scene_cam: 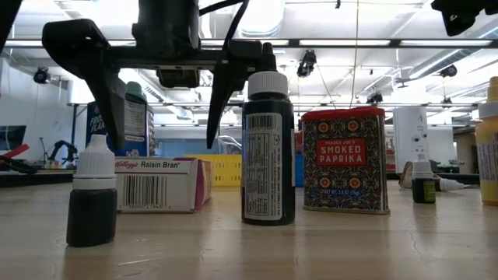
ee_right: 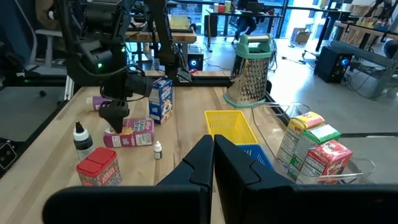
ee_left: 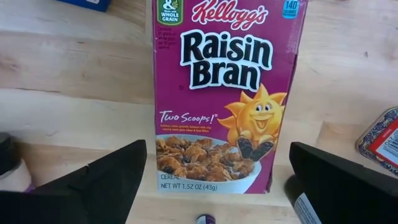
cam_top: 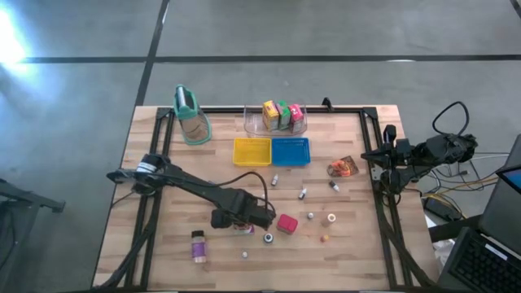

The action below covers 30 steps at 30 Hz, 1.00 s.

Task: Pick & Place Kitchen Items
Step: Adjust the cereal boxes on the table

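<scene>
the raisin bran carton (ee_left: 227,93) lies flat on the table's near middle beside the paprika tin (scene_cam: 345,159), the left gripper (ee_left: 217,186) wide open above it, seemingly about to descend and close; the right gripper (ee_right: 213,163) waits shut.

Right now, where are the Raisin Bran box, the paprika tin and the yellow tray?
Raisin Bran box (ee_left: 224,93): left wrist view, front panel.
Paprika tin (scene_cam: 345,159): low view, front label.
Yellow tray (cam_top: 251,151): high view, bare floor.
</scene>
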Motion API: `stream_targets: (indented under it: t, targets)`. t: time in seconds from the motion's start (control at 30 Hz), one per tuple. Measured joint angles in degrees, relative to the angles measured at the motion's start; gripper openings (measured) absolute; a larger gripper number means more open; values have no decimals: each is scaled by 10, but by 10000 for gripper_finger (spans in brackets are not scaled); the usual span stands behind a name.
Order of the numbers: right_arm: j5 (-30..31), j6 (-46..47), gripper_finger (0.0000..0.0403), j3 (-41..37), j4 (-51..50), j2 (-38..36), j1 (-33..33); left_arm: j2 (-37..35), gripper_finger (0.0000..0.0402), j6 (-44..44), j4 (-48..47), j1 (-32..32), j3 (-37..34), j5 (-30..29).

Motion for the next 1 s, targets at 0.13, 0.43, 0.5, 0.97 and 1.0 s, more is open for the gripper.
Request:
stream_targets:
  t: [0.13, 0.43, 0.5, 0.97, 1.0]
  targets:
    - [0, 0, 8, 0, 0, 0, 0, 9, 400, 9, -1, -1, 0, 0]
    - [0, 0, 8, 0, 0, 0, 0, 15, 400, 34, 0, -2, -1, 0]
    - [0, 0, 8, 0, 0, 0, 0, 15, 400, 36, 2, -2, -1, 0]
    - [0, 0, 8, 0, 0, 0, 0, 15, 400, 53, 9, -2, -1, -4]
    - [0, 0, 8, 0, 0, 0, 0, 15, 400, 56, 9, -2, -1, -4]
